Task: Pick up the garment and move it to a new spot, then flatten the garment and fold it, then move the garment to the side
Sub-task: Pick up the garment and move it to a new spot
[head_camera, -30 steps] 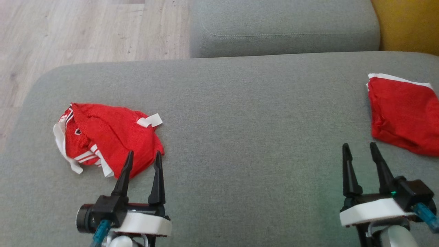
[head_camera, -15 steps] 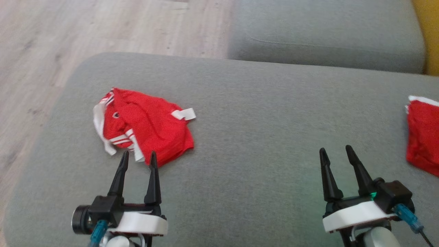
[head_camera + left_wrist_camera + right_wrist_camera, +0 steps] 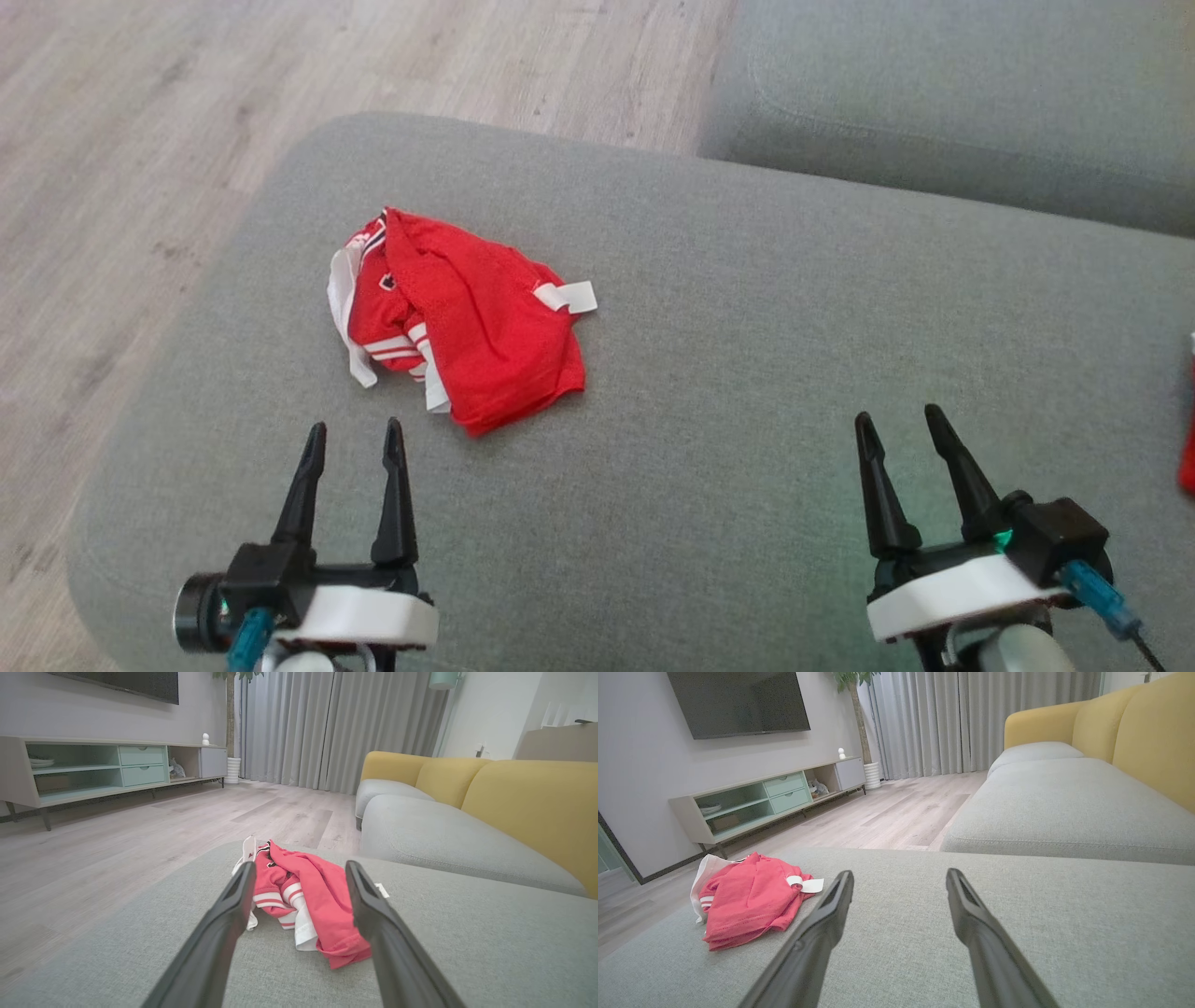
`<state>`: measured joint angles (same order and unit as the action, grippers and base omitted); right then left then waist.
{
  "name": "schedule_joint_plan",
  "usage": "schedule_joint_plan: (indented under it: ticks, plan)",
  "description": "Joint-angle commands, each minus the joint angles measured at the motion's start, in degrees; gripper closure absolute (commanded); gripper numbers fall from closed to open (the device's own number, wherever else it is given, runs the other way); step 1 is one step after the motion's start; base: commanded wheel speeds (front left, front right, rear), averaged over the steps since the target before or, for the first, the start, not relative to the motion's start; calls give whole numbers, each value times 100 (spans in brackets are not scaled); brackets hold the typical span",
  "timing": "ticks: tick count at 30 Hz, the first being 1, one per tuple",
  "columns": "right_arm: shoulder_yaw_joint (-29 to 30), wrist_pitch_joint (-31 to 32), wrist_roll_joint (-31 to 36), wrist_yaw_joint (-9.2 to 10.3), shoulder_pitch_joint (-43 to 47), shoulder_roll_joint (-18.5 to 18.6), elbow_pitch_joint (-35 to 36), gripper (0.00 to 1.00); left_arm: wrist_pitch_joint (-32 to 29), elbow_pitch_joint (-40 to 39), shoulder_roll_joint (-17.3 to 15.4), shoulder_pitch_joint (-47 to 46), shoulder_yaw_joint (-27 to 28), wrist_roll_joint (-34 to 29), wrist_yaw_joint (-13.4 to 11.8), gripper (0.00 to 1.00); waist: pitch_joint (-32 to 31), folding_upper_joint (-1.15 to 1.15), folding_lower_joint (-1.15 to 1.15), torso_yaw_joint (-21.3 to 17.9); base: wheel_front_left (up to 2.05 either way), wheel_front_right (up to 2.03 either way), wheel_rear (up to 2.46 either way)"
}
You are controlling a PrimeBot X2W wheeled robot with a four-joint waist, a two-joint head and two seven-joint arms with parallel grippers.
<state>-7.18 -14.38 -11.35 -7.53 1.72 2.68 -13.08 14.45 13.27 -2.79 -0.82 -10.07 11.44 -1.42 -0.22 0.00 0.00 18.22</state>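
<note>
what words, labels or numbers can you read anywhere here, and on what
No text can be read anywhere.
On the white tag of the red garment: nothing legible, too small.
On the small dark mark on the garment: too blurred to read.
On the television: dark screen, no writing.

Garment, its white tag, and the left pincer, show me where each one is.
garment (image 3: 485, 345): head view, middle of the red cloth.
tag (image 3: 568, 297): head view, middle of the white strip.
left pincer (image 3: 355, 427): head view, midway between its two fingertips.
</note>
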Motion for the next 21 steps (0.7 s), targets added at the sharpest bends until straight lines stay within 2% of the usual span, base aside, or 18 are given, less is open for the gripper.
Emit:
schedule_joint_plan:
  ticks: [1, 8, 14, 21]
  plan:
    - [-151, -62, -13, 4, -222, 20, 176, 0, 55, -155, -9, -227, 217, -65, 29, 0, 69, 0, 0, -33, 0, 0, 0]
    - [-123, -62, 43, 4, -387, 20, 227, 0, 26, 416, -98, -736, 118, -172, 340, 0, 495, 0, 0, -251, 0, 0, 0]
    - [-76, -62, 127, 4, -586, 20, 260, 0, -946, 1317, -318, -1675, -69, -110, 632, 0, 936, 0, 0, -481, 0, 0, 0]
    - [-103, -62, 161, 4, -792, 20, 270, 0, -1830, 2227, -470, -2384, -43, 8, 632, 0, 1257, 0, 0, -725, 0, 0, 0]
